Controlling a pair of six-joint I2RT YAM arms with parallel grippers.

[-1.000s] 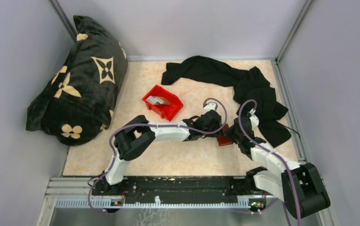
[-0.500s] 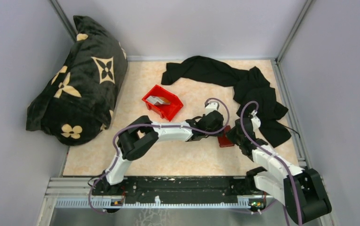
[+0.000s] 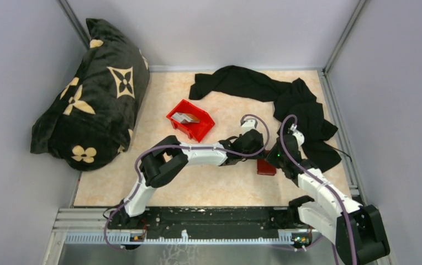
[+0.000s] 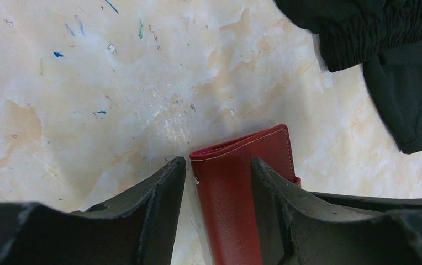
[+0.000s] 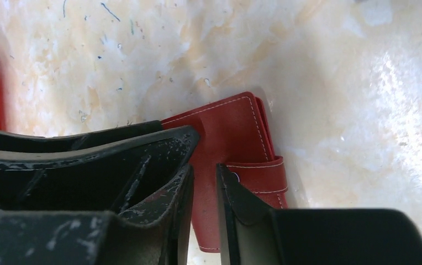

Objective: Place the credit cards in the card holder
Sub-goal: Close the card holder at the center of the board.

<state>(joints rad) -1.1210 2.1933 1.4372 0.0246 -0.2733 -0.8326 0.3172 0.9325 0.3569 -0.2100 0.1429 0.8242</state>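
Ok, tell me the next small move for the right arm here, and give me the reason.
Probably pinch the snap strap with the right gripper, ready to peel it open. The card holder lies folded shut on the table with the strap wrapped over its edge. The left gripper straddles it, jaws apart. The credit cards appear to sit in the red bin.

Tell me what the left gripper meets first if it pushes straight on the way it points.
Most likely the card holder, lying on the table straight ahead between the open jaws of the left gripper. Depth is unclear; one jaw might reach the table beside it first.
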